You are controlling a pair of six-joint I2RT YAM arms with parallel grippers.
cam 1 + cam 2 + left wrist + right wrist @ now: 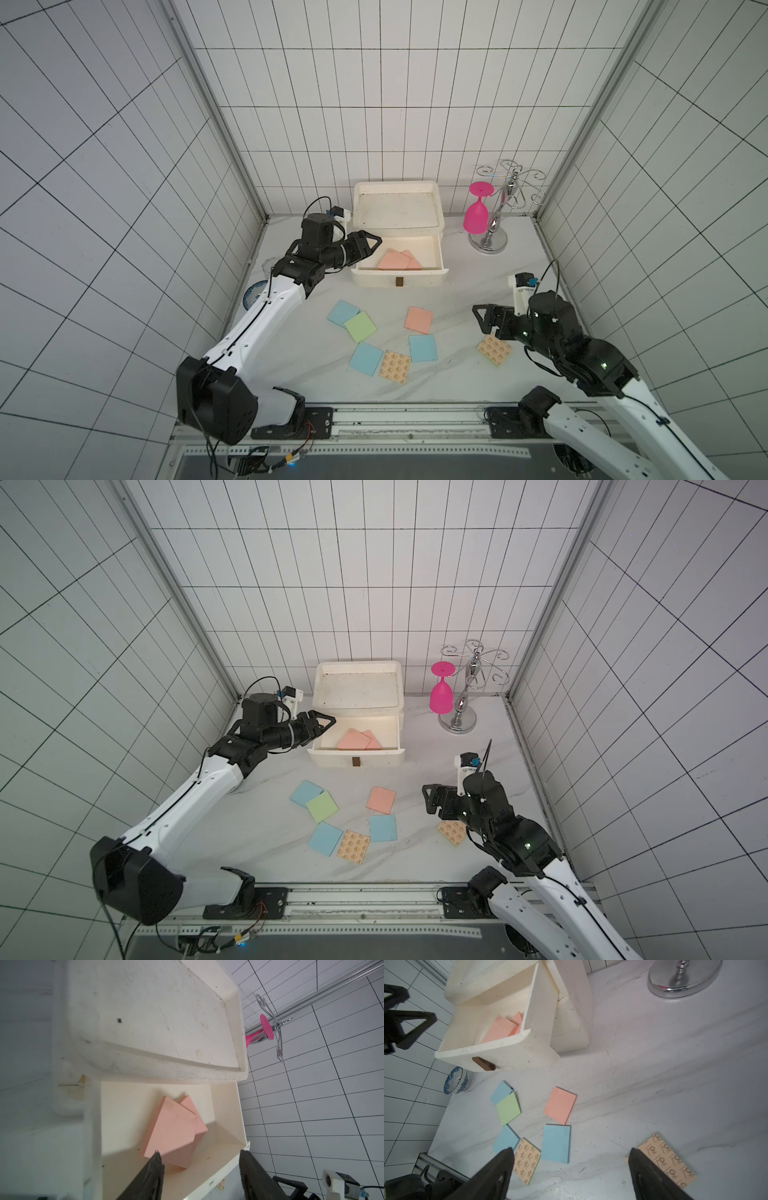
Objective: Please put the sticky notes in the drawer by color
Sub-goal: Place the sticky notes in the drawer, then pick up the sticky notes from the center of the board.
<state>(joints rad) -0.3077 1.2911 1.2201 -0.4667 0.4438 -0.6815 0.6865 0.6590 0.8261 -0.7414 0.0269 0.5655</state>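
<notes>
Left arm is reaching from the table's (465, 286) left edge toward its far edge. The left gripper (371, 242) is hovering, turned sideways, over the left rim of the open drawer (374, 277). Its claw is released, with nothing between its fingers (154, 1165). Two salmon-pink pads (395, 260) are lying overlapped inside that drawer, near its front wall, the upper one tilting on the lower. The drawer is sticking out of the off-white chest (397, 208), which is standing at mid far edge.

Right arm is bending low by the right edge. The right gripper (482, 318) is pointing toward table centre, claw released and empty, hanging above the surface. One tan pad (494, 350) is lying partly under its wrist.

Lying mid-table:
- third pink pad (419, 320)
- first blue pad (343, 312), with the green pad (360, 326) overlapping its corner
- second blue pad (365, 358), touching the second tan pad (395, 365)
- third blue pad (423, 348)

The chrome stand (494, 232) is standing near the far right corner, carrying a pink goblet (476, 212) upside down. A blue-patterned bowl (456, 1080) is sitting at the left edge, partly hidden by the left arm
</notes>
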